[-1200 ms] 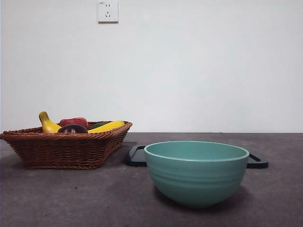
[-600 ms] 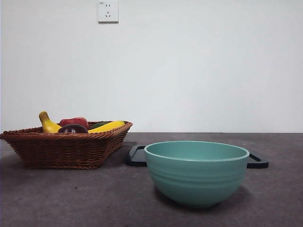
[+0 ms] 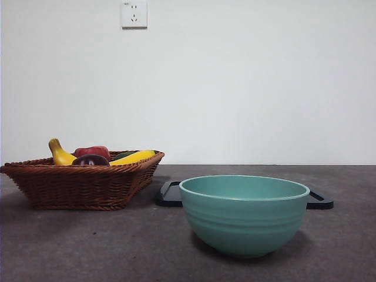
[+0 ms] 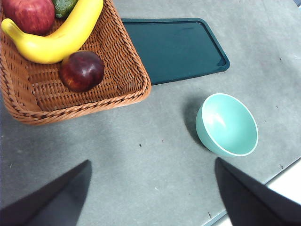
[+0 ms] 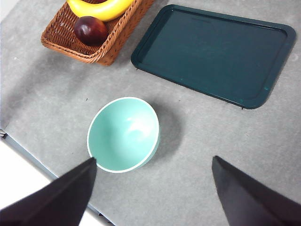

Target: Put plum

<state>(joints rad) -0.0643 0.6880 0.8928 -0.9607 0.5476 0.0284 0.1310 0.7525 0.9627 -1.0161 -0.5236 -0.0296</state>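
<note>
Front view: nothing differs from 1 s or 0.5 s ago; you'll see basket, bowl & tray all where they were, no arm in shot. Wicker basket (image 3: 82, 183) sits on a dark grey table (image 3: 88, 247) w/ a plain white wall (image 3: 247, 82) behind & a wall socket (image 3: 134, 13) high up. The plum (image 3: 90, 160) lies in the basket at the near rim, a red apple (image 3: 92, 151) just behind it, a banana (image 3: 133, 157) beside. Teal bowl (image 3: 244, 214) stands nearest the camera; the dark tray (image 3: 169, 194) shows behind it, its end poking out past the bowl's far side. Bare table lies between basket & bowl. Left wrist view: the left gripper (image 4: 153, 193) hangs high over bare table, jaws spread wide, nothing between them. From here you get the plum (image 4: 81, 70) on the basket (image 4: 117, 80) floor, touching the banana (image 4: 59, 35), apple (image 4: 30, 14) beyond, a green item (image 4: 63, 5) at the frame edge. Tray (image 4: 174, 47) lies just beside the basket; bowl (image 4: 227, 125) stands apart from both, near the table edge. Right wrist view: the right gripper (image 5: 153, 193) also hangs high, jaws wide, holding nothing. Bowl (image 5: 123, 134) empty, close to the table edge; tray (image 5: 214, 54) empty; plum (image 5: 91, 30) in the basket (image 5: 101, 44) corner under the banana (image 5: 101, 7). Open table around the bowl on all sides.
</note>
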